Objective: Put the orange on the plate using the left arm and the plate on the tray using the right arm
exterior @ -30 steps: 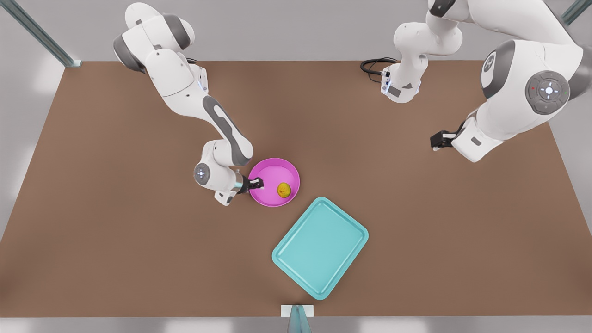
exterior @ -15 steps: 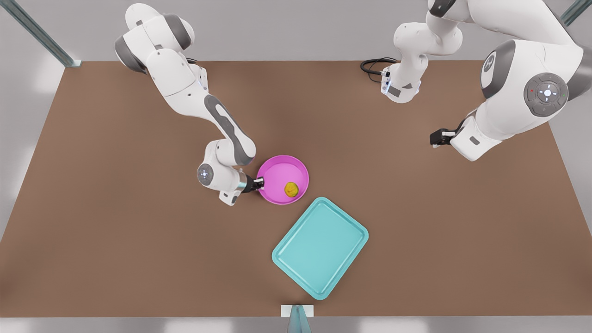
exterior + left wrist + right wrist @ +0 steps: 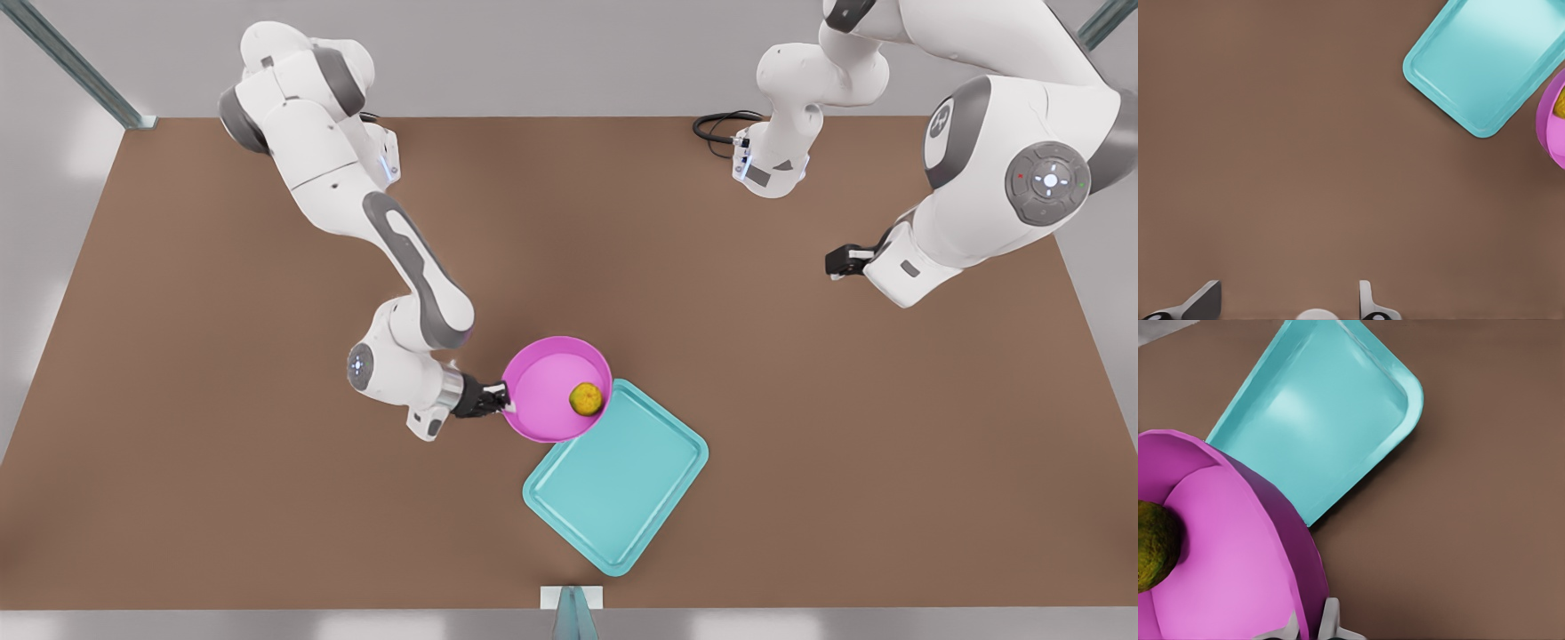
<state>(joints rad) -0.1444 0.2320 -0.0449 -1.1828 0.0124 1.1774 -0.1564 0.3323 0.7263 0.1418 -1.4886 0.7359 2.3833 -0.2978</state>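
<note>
The magenta plate point(image 3: 544, 396) hangs above the table, its far side overlapping a corner of the teal tray point(image 3: 622, 480). The orange point(image 3: 586, 398) lies inside the plate near that side. On the front view's left, my right gripper point(image 3: 503, 403) is shut on the plate's rim. The right wrist view shows the plate point(image 3: 1225, 553), the orange point(image 3: 1155, 543), the tray point(image 3: 1318, 420) and my right gripper point(image 3: 1313, 628) pinching the rim. My left gripper point(image 3: 837, 263) waits open at the front view's right. The left wrist view has that gripper point(image 3: 1286, 303), the tray point(image 3: 1485, 60) and the plate point(image 3: 1551, 127).
A black cable point(image 3: 720, 129) lies at the table's back edge by an arm base. A small white marker point(image 3: 571, 597) sits at the front edge. Metal posts stand at the back corners. Brown table surface point(image 3: 222, 498) stretches around the tray.
My right gripper has carried the plate with the orange toward the front and the front view's right, so it now overlaps the tray's corner. The left arm has barely moved.
</note>
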